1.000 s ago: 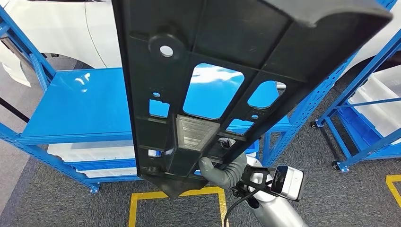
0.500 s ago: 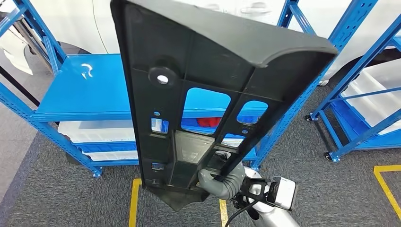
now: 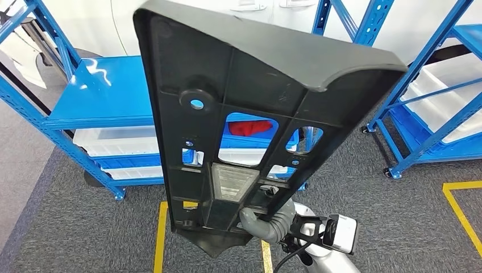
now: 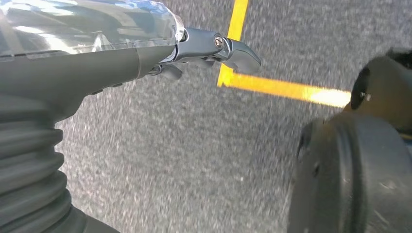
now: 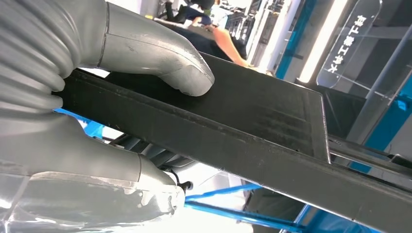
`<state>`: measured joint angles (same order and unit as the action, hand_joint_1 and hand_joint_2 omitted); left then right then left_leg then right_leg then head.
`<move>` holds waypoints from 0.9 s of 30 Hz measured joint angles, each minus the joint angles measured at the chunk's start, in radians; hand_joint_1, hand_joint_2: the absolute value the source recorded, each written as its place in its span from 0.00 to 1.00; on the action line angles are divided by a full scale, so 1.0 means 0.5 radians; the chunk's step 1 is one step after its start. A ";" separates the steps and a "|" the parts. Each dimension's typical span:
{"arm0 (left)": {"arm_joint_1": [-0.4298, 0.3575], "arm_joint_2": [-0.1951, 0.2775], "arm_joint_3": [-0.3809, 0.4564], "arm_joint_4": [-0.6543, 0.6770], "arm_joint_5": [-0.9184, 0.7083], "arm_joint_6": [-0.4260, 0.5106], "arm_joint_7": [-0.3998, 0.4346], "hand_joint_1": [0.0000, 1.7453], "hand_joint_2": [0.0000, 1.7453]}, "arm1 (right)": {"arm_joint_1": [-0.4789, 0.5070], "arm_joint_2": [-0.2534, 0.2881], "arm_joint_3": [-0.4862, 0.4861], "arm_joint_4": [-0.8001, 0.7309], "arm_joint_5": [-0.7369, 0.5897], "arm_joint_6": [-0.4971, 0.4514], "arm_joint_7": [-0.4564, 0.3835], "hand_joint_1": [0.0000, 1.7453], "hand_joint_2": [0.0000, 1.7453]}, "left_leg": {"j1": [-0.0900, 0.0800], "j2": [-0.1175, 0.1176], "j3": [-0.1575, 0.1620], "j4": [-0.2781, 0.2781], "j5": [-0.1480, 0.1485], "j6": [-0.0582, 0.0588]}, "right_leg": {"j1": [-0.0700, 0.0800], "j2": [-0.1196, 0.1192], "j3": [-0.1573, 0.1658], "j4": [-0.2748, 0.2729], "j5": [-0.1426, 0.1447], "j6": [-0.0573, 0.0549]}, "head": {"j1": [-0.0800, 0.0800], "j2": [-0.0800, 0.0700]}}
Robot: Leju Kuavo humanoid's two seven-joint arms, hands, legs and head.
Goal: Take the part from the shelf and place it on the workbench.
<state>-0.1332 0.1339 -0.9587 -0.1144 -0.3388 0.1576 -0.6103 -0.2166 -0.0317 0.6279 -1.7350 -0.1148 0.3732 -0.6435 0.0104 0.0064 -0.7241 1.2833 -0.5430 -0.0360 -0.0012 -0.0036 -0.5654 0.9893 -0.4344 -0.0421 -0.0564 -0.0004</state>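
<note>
**Carrying the part upright, away from the shelf**

Starting at the left of the head view, the blue shelf (image 3: 96, 94) fills the upper left, with white bins (image 3: 116, 145) on its lower level and yellow floor tape (image 3: 160, 239) below.

Centre frame is the part (image 3: 239, 102), a long black plastic panel held on end, its ribbed underside with cut-outs facing the camera and its broad curved end uppermost. It is off the shelf and in the air; no workbench is visible.

At lower centre-right, the right hand (image 3: 267, 219) grips the part's bottom edge. In the right wrist view the thumb (image 5: 160, 58) presses one face of the part (image 5: 252, 116) and the fingers (image 5: 97, 160) curl beneath the other, pinching the edge.

The left hand (image 4: 214, 48) hangs over grey carpet, fingers loosely bent, holding nothing.

Judging by its ribbing, the part looks stiff and fairly light, but long and top-heavy when gripped at one end, so it may swing or twist. Smooth plastic could slip under a narrow pinch. A ribbed edge nearer the middle would likely give steadier control for setting it down.
</note>
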 joint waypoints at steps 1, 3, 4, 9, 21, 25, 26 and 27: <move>0.000 0.000 -0.001 0.000 0.000 0.000 0.000 0.00 1.00 | 0.000 0.000 0.000 0.000 0.000 0.001 0.000 1.00 1.00 | 0.002 0.000 0.033 0.028 0.031 -0.002 | 0.000 0.000 -0.038 0.008 0.023 0.004 | 0.000 0.000; -0.003 -0.001 -0.002 0.000 0.000 0.000 0.000 0.00 1.00 | 0.000 0.000 0.000 0.000 -0.001 0.003 0.000 1.00 1.00 | 0.005 -0.001 0.212 -0.142 0.118 0.006 | 0.001 -0.001 -0.106 0.028 0.065 0.014 | 0.000 0.000; -0.006 -0.001 -0.003 0.000 0.000 0.000 0.000 0.00 1.00 | 0.000 0.000 0.000 -0.001 -0.003 0.005 0.000 1.00 1.00 | 0.001 -0.002 0.338 -0.305 0.116 0.015 | 0.003 0.000 -0.133 0.038 0.084 0.022 | 0.000 0.000; -0.015 0.002 -0.011 0.000 0.000 0.013 -0.002 0.00 1.00 | 0.002 -0.004 0.000 -0.006 -0.022 0.031 -0.019 1.00 1.00 | -0.020 -0.008 0.499 -0.614 0.078 0.087 | -0.005 -0.002 -0.168 0.035 0.151 0.085 | 0.001 0.000; -0.004 0.000 -0.031 0.000 0.001 0.010 0.006 0.00 1.00 | 0.031 -0.035 -0.006 -0.010 -0.014 0.035 -0.073 1.00 1.00 | -0.022 0.007 0.281 -0.594 0.275 0.097 | -0.003 0.002 0.127 0.042 -0.120 0.089 | 0.001 0.000; -0.004 0.001 -0.034 0.000 0.001 0.007 0.006 0.00 1.00 | 0.034 -0.039 -0.007 -0.012 -0.014 0.035 -0.073 1.00 1.00 | -0.018 0.005 0.263 -0.576 0.277 0.053 | -0.005 -0.001 0.135 -0.021 -0.097 0.045 | 0.001 0.000; -0.003 0.001 -0.035 0.000 0.001 0.006 0.006 0.00 1.00 | 0.034 -0.039 -0.007 -0.012 -0.014 0.035 -0.073 1.00 1.00 | -0.016 0.002 0.238 -0.520 0.234 0.044 | -0.011 -0.004 0.130 -0.030 -0.084 0.032 | 0.001 0.000; -0.003 0.002 -0.035 0.000 0.001 0.006 0.006 0.00 1.00 | 0.035 -0.039 -0.007 -0.012 -0.014 0.035 -0.073 1.00 1.00 | -0.013 0.000 0.195 -0.419 0.165 0.035 | -0.015 -0.006 0.123 -0.035 -0.073 0.024 | 0.001 0.000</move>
<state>-0.1346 0.1349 -0.9762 -0.1144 -0.3384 0.1605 -0.6070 -0.1990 -0.0510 0.6245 -1.7411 -0.1219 0.3906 -0.6799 0.0041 0.0063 -0.6264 1.0736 -0.4603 -0.0186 -0.0088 -0.0067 -0.5037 0.9717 -0.4706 -0.0303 -0.0560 -0.0004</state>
